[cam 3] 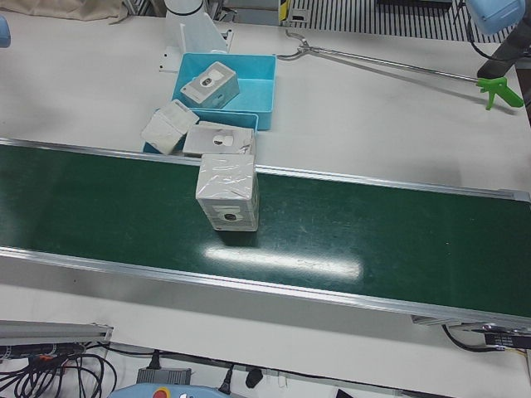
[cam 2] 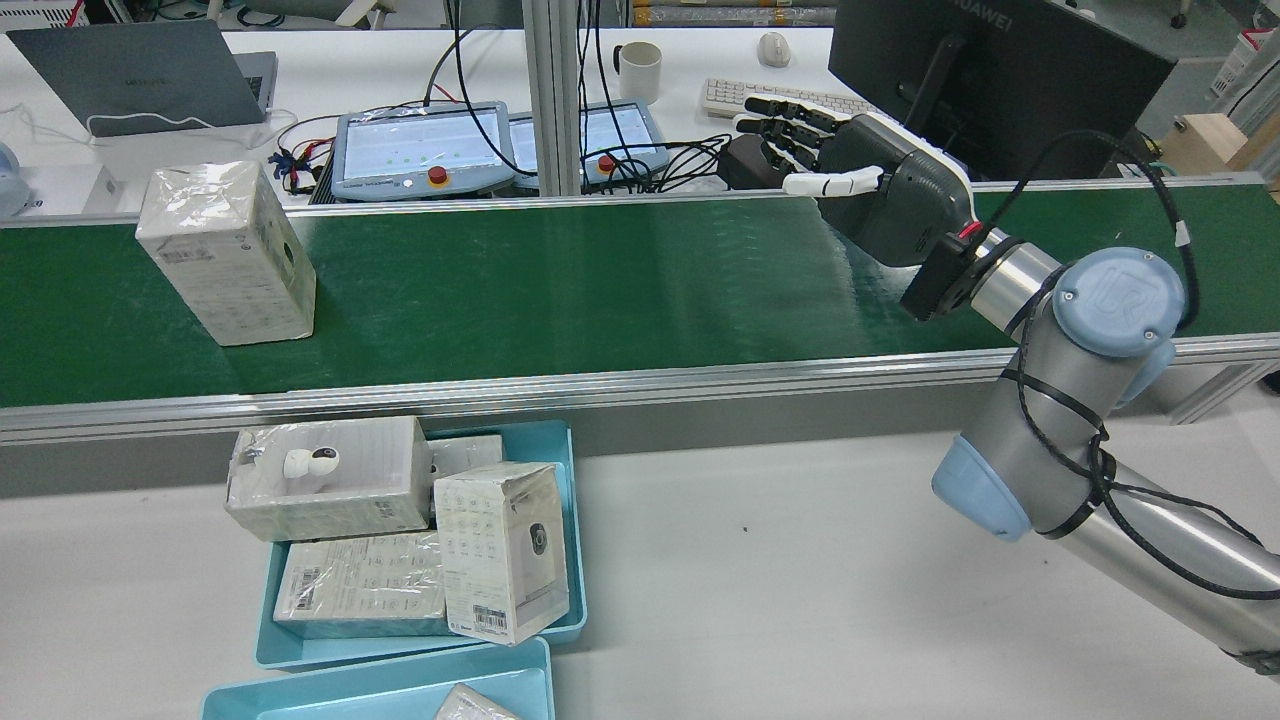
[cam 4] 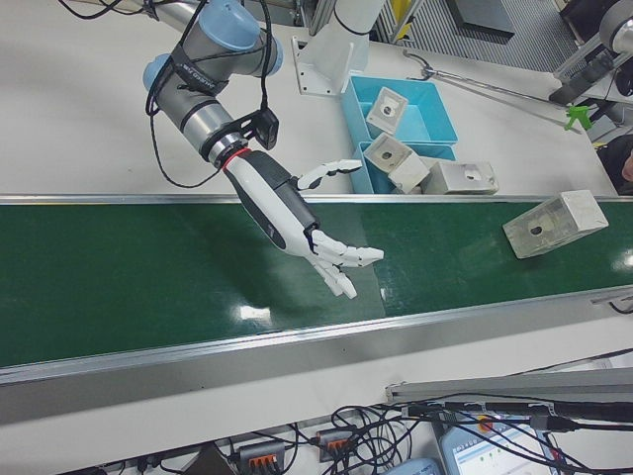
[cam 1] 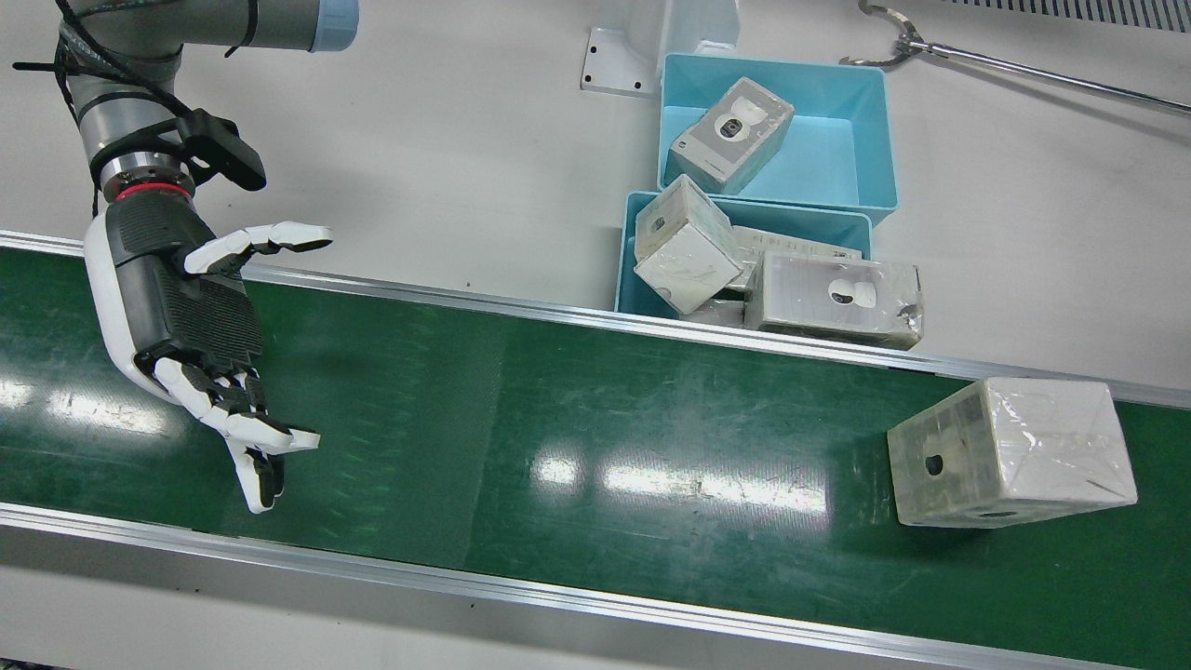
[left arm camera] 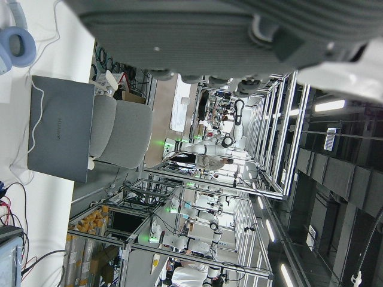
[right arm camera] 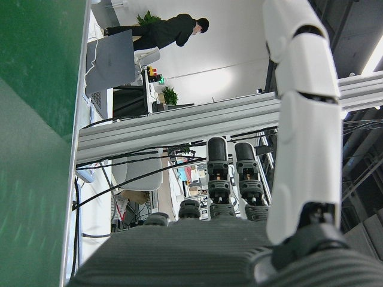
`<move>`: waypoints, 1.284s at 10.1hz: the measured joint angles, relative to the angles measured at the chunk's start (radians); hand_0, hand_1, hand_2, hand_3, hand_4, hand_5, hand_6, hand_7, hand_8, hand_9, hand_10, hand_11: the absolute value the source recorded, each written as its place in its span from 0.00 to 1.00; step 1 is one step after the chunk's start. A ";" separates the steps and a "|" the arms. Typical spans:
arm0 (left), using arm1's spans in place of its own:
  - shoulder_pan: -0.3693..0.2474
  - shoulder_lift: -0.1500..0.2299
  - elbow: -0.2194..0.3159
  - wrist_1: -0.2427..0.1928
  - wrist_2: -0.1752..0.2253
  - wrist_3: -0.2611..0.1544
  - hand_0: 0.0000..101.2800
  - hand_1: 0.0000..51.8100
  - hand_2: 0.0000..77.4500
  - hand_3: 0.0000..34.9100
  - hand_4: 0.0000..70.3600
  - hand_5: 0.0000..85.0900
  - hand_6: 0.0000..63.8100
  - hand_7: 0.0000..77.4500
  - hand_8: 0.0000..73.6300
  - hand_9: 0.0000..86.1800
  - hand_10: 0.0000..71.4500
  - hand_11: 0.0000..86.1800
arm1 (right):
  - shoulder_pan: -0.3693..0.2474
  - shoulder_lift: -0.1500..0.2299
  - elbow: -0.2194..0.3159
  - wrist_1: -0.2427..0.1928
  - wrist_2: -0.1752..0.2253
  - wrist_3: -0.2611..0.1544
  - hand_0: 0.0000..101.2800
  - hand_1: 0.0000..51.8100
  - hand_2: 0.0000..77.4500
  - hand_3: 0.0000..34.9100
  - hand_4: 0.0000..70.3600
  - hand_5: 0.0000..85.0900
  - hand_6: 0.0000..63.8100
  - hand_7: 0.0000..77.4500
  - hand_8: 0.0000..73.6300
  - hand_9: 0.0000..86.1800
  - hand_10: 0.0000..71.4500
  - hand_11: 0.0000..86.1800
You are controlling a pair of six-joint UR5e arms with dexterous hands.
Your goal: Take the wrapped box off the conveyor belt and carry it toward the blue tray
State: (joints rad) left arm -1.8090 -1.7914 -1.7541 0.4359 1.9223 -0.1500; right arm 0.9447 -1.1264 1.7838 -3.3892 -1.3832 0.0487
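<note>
While the right robot hand (cam 1: 191, 326) hovers splayed and empty at 9 o'clock over the conveyor belt (cam 1: 558, 419), the wrapped box (cam 1: 1010, 451) sits well apart at 3 o'clock. Film looks slippery, box stiff, probably light; grip opposite flat sides. Left robot hand: open and empty.

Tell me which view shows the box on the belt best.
The front view: the box is large and unblocked, two faces clear. The left-front view shows it smaller, centred on the belt. The rear and right-front views catch it near an edge. Neither hand view shows it.

Green belt (cam 1: 595, 409), blue tray (cam 1: 642, 233) (pale turquoise), whitish clear-wrapped box (cam 1: 1010, 451).
</note>
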 joint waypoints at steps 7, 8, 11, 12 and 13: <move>0.000 0.000 0.000 0.000 0.000 0.000 0.00 0.00 0.01 0.00 0.00 0.01 0.00 0.01 0.01 0.00 0.01 0.00 | -0.014 0.033 -0.031 -0.001 0.012 0.002 0.48 0.31 0.23 0.09 0.29 0.19 0.15 0.33 0.04 0.06 0.00 0.02; 0.000 0.000 0.000 0.000 0.000 0.000 0.00 0.00 0.01 0.00 0.00 0.01 0.00 0.01 0.01 0.00 0.01 0.01 | -0.011 0.027 -0.028 -0.001 0.012 0.005 0.48 0.31 0.23 0.09 0.27 0.19 0.15 0.30 0.04 0.06 0.00 0.02; 0.000 0.000 0.000 0.000 0.000 0.000 0.00 0.00 0.01 0.00 0.00 0.01 0.00 0.01 0.01 0.00 0.01 0.00 | -0.001 -0.020 -0.020 0.005 0.011 0.020 0.48 0.29 0.19 0.05 0.26 0.19 0.14 0.27 0.02 0.05 0.00 0.02; 0.000 0.000 0.000 0.000 0.000 0.000 0.00 0.00 0.01 0.00 0.00 0.01 0.00 0.01 0.01 0.00 0.01 0.00 | 0.010 -0.038 -0.017 0.008 0.009 0.024 0.48 0.29 0.19 0.05 0.26 0.19 0.14 0.27 0.02 0.05 0.00 0.02; 0.000 0.000 0.000 0.000 0.000 0.000 0.00 0.00 0.01 0.00 0.00 0.01 0.00 0.01 0.01 0.00 0.01 0.01 | 0.020 -0.055 -0.009 0.010 0.007 0.026 0.48 0.29 0.18 0.00 0.23 0.19 0.12 0.26 0.02 0.04 0.00 0.02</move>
State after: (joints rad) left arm -1.8090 -1.7914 -1.7541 0.4359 1.9223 -0.1500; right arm 0.9644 -1.1811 1.7744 -3.3793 -1.3758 0.0747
